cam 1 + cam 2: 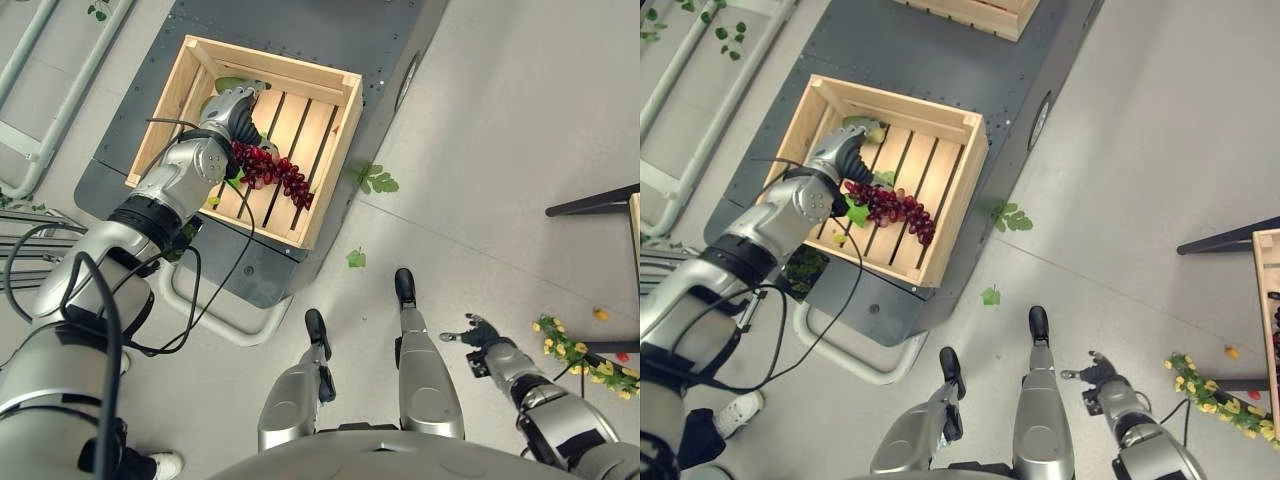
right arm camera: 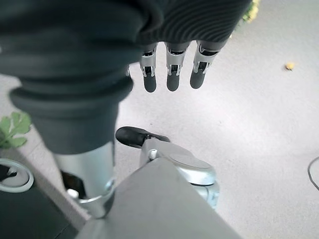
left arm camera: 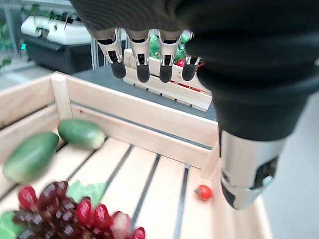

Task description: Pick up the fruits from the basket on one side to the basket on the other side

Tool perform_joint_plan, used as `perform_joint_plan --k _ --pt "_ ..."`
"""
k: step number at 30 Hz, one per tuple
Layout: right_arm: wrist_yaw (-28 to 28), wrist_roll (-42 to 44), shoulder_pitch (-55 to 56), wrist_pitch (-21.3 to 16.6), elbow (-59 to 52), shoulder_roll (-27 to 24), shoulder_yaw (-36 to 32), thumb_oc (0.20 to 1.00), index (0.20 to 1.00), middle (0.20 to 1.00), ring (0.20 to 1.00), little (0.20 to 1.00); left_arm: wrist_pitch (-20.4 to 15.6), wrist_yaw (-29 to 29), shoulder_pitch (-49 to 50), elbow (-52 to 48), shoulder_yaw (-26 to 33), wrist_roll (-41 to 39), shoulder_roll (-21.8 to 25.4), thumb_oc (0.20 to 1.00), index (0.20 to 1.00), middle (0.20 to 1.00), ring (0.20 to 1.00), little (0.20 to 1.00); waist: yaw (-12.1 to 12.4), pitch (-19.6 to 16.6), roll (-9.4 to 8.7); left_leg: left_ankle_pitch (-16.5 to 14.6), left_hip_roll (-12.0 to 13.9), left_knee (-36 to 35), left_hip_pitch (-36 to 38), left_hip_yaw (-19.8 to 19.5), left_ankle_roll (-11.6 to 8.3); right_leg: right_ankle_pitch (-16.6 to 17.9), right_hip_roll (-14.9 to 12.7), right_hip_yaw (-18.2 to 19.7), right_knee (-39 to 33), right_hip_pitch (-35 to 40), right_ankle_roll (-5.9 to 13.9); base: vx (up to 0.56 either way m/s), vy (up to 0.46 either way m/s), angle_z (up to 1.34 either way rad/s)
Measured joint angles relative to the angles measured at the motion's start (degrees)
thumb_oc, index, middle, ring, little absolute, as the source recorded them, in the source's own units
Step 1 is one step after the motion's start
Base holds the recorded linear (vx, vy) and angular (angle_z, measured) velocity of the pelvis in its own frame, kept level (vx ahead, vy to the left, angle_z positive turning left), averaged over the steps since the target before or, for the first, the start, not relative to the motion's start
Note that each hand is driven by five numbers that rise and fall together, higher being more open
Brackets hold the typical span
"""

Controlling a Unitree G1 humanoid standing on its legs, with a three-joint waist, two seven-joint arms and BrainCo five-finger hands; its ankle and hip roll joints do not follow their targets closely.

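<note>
Pretty much nothing is moved yet, as far as I can tell. The bunch of dark red grapes with green leaves (image 1: 272, 172) is lying on the slats of the pale wooden slatted crate (image 1: 335, 150) on the robot's left, and it's not alone in there. The left wrist view shows two smooth green oval fruits (image 3: 52, 147) side by side near the crate's far corner, and a small red cherry tomato (image 3: 203, 191) sitting by a side wall, apart from the grapes.

The left hand (image 1: 232, 106) is reached out over the crate, hovering just above the grapes towards the green fruits. Its fingers (image 3: 142, 59) hang straight and relaxed in its wrist view, holding nothing, so no grab has happened.

The crate sits on a dark grey metal platform (image 1: 330, 40), and a second wooden crate (image 1: 975, 14) peeks in at the far edge of it.

Over on the right, the edge of another light wooden crate (image 1: 1266, 310) shows beside a dark frame, and I'd guess that's where the fruit goes. The right hand (image 1: 482, 334) is low at the near right, fingers loose and empty, just idling over the grey floor (image 1: 500, 130). A few loose green leaves (image 1: 375, 181) lie on that floor, plus a sprig of yellow flowers (image 1: 580, 360).

So: four fruits left to carry.
</note>
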Motion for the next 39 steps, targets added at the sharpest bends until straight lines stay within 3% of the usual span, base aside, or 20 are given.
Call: perform_joint_plan --k 4,12,24,32,39 --pt "-0.35 0.02 1.06 -0.14 -1.43 -0.99 -0.01 1.0 1.0 1.0 1.0 1.0 0.2 -0.2 0.17 5.38 -0.04 2.18 -1.08 1.0 1.0 1.0 1.0 1.0 -0.12 0.05 -0.02 0.06 -0.14 0.0 -0.66 1.07 0.09 0.5 0.06 1.03 0.01 -1.23 -0.01 0.01 0.015 -0.11" --pt "-0.33 0.03 1.63 -0.18 -1.62 -1.12 -0.01 1.0 1.0 1.0 1.0 1.0 0.05 -0.25 0.19 5.57 -0.07 4.24 -1.09 1.0 1.0 1.0 1.0 1.0 -0.95 0.07 -0.05 0.13 -0.17 0.0 -0.76 1.11 0.18 0.72 0.08 1.21 0.01 -1.38 -0.05 0.0 0.001 -0.01" --pt "-0.51 0.03 1.66 -0.37 -1.67 -1.11 -0.12 1.0 1.0 1.0 1.0 1.0 -0.02 -1.14 3.78 5.1 0.29 4.33 -0.64 1.0 1.0 1.0 1.0 1.0 -0.65 0.23 -0.15 0.14 -0.19 -0.01 -0.82 1.11 0.19 0.75 0.09 1.25 0.0 -1.47 -0.05 0.0 0.0 0.0" --pt "-0.45 0.03 1.69 -0.41 -1.69 -1.13 -0.22 1.0 1.0 1.0 1.0 1.0 -0.1 -1.12 4.33 0.62 0.34 4.33 2.64 1.0 1.0 1.0 1.0 1.0 -0.66 0.34 -0.25 0.14 -0.18 -0.01 -0.94 1.11 0.19 0.75 0.09 1.25 0.0 -1.59 -0.04 0.0 0.0 0.0" --pt "-0.42 0.01 1.71 -0.42 -1.65 -1.13 -0.47 1.0 1.0 1.0 1.0 1.0 -0.12 -1.35 9.83 -1.43 0.43 5.62 3.02 1.0 1.0 1.0 1.0 1.0 -0.72 0.35 -0.22 0.14 -0.18 0.0 -1.58 1.13 0.19 0.77 0.11 1.29 0.0 -2.22 -0.06 0.0 0.0 0.0"
